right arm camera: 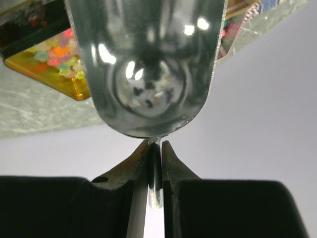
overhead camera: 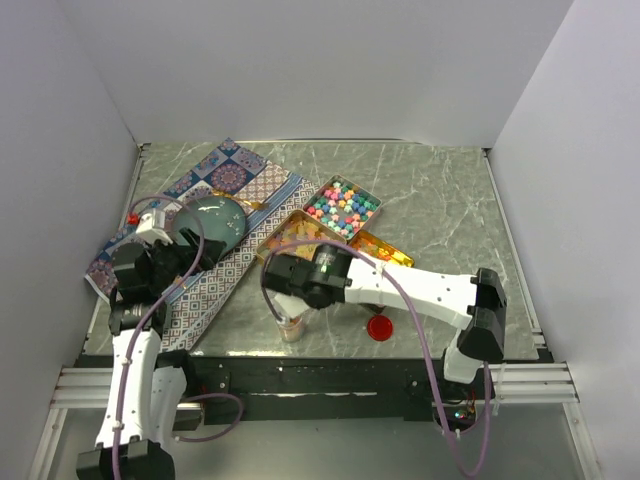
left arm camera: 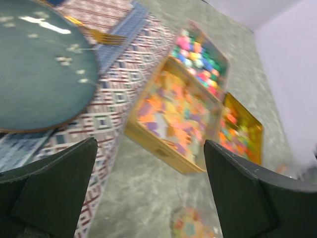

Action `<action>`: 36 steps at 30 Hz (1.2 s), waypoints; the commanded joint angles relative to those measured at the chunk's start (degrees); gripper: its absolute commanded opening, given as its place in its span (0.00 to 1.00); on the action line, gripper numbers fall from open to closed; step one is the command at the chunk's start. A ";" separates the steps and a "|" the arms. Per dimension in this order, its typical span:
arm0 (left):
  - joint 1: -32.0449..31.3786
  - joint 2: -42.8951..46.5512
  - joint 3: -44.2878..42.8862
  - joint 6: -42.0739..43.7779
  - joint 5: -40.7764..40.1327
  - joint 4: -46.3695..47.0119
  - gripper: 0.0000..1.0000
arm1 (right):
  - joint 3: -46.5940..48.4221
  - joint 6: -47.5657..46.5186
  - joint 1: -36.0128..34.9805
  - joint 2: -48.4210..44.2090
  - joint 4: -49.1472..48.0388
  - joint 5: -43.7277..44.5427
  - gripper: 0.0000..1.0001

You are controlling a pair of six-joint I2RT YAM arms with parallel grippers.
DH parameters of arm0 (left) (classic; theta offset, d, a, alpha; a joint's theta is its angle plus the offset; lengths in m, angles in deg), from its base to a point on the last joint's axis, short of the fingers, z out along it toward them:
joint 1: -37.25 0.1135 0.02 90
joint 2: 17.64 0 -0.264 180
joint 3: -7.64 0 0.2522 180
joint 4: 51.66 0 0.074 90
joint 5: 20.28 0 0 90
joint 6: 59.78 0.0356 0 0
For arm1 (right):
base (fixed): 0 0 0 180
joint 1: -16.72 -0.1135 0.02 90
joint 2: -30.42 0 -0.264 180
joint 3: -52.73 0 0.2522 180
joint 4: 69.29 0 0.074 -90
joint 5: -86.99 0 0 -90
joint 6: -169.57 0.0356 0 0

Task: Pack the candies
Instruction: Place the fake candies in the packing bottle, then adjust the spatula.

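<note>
The left arm [overhead camera: 130, 370] rises from its base at the near left, wrist bent toward the right. The left pincer [left arm camera: 150, 144] hangs with both fingers spread wide and nothing between them. The right arm [overhead camera: 430, 290] folds at the elbow and stretches leftward. The right pincer [right arm camera: 155, 146] is nipped tight on the thin handle of a metal scoop [right arm camera: 148, 74].

The grey-green marbled worktop [overhead camera: 440, 200] carries a patterned cloth [overhead camera: 250, 180] on its left side. Just right of the cloth, three gold tins [overhead camera: 378, 206] of candies [overhead camera: 343, 207] sit side by side. Near the front edge are a small clear container [overhead camera: 292, 328] and a red disc [overhead camera: 379, 327], set apart from each other.
</note>
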 commanded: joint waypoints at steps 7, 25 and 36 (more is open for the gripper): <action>-2.17 -11.47 -11.20 0.52 29.09 3.13 0.97 | 18.23 4.80 18.29 3.66 -2.08 -18.83 0.00; -12.26 -45.32 -32.19 -4.40 28.06 7.80 0.75 | 17.69 10.32 22.79 5.06 -18.20 -30.70 0.00; -16.76 -54.91 -37.84 -4.23 32.19 6.83 0.58 | 20.14 20.69 24.28 4.79 -23.03 -30.52 0.00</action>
